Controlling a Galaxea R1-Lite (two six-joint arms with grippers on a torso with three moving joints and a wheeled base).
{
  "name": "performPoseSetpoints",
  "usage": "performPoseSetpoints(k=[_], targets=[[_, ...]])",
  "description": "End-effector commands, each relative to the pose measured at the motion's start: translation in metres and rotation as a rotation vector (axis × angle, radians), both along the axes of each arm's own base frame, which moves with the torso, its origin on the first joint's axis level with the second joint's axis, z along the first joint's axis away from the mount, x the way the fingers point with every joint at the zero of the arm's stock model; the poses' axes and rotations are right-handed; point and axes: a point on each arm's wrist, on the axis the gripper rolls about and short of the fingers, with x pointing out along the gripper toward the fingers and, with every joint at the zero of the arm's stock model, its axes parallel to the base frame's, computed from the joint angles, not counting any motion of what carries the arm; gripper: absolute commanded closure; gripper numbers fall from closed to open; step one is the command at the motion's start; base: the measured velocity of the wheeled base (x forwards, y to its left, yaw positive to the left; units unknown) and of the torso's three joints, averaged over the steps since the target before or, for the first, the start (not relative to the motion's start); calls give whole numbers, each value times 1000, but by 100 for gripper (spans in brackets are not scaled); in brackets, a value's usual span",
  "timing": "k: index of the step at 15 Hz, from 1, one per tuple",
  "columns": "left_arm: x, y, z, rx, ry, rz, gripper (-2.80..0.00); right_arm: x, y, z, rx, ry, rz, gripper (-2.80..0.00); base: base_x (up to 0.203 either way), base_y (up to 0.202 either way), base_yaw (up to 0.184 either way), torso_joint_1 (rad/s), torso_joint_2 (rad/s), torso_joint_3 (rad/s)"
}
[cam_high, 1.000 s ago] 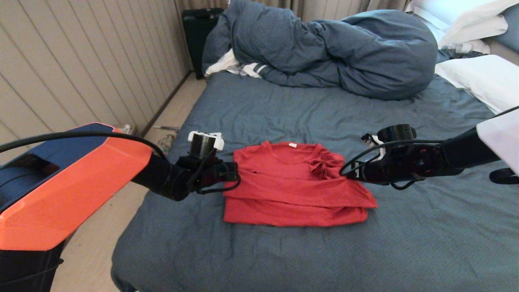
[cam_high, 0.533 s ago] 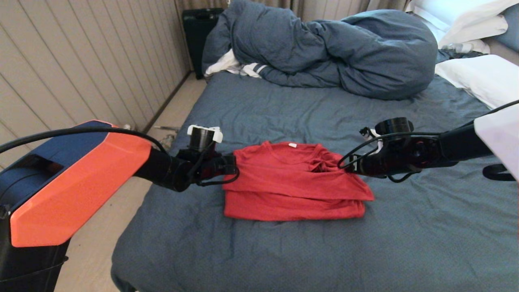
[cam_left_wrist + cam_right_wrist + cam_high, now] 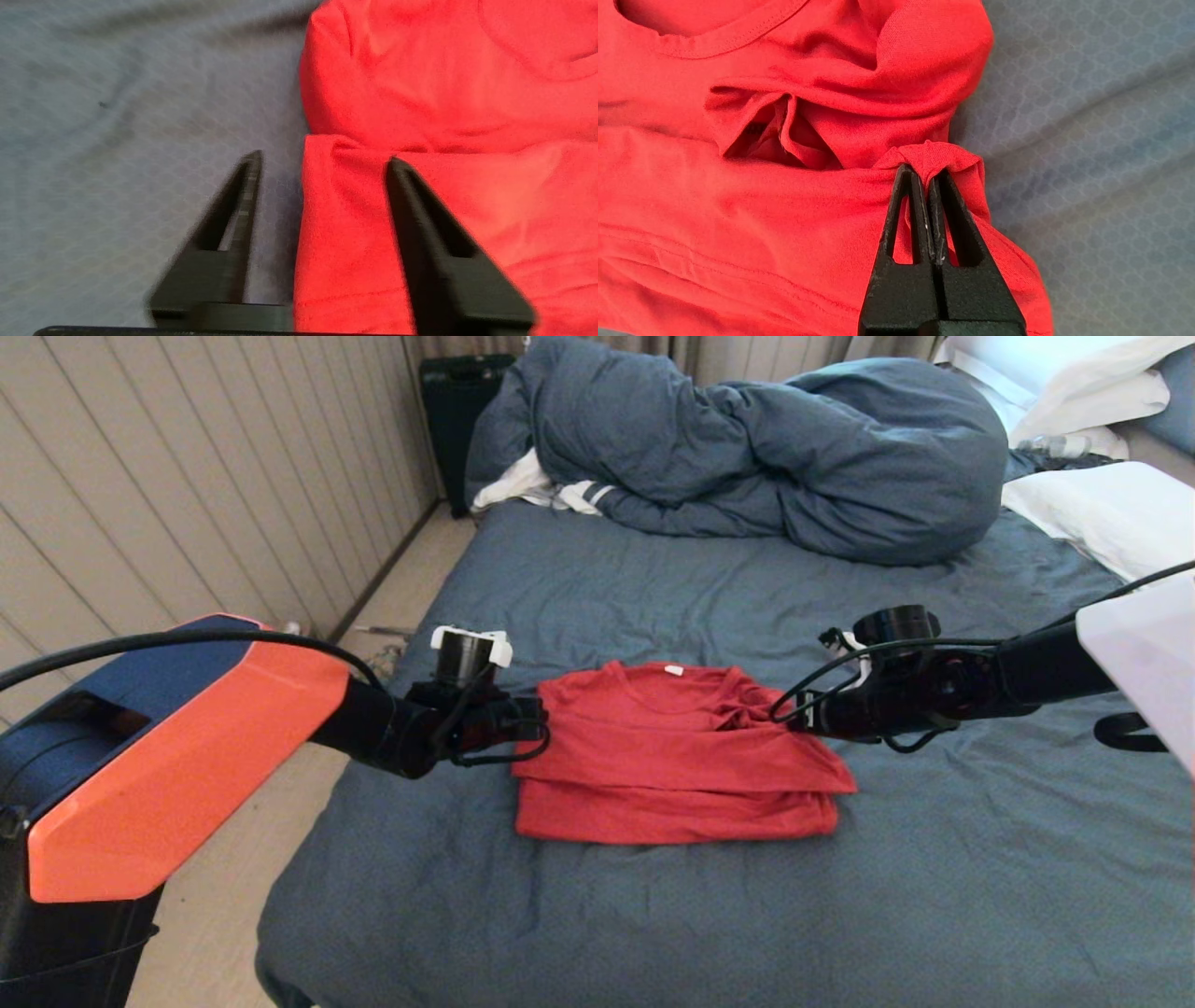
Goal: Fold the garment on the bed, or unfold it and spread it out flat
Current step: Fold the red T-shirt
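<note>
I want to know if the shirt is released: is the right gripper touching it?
Touching. In the right wrist view, the right gripper has its fingers shut, pinching a fold of the red shirt.

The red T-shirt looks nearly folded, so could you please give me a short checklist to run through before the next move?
1. Left gripper released: ok. Its fingers stand apart over the red T-shirt edge, with no cloth pinched.
2. Right gripper released: not ok. It is shut on a small tuck of fabric at the shirt's right side.
3. Top layer lies flat: not ok. It is bunched near the collar on the right.
4. Fold edges aligned: not ok. The lower layer shows past the top layer at the front.
5. Shirt fully on the bed: ok.
6. Bunched duvet apart from the shirt: ok.
</note>
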Motion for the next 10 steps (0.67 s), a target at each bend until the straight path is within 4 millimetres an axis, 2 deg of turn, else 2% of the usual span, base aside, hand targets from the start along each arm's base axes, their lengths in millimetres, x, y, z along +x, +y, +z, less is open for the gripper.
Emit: performPoseSetpoints(k=[1,4,5,10], targets=[[-5,3,16,-16,-28,2,-280,-2,-1,3,1,-5,-1,0,0,0,0,0,0,0],[-15,8,27,-19,-37,4,-280,-4,-1,3,-3,8,-1,0,0,0,0,0,0,0],[-17,9,29,-19,-37,4,-280,-3,0,0,-10,15,-2,-280,0,0,0,0,0,0],[-19,10,28,-16,-32,4,-280,-5,1,6,-19,-1,-3,-280,0,0,0,0,0,0]])
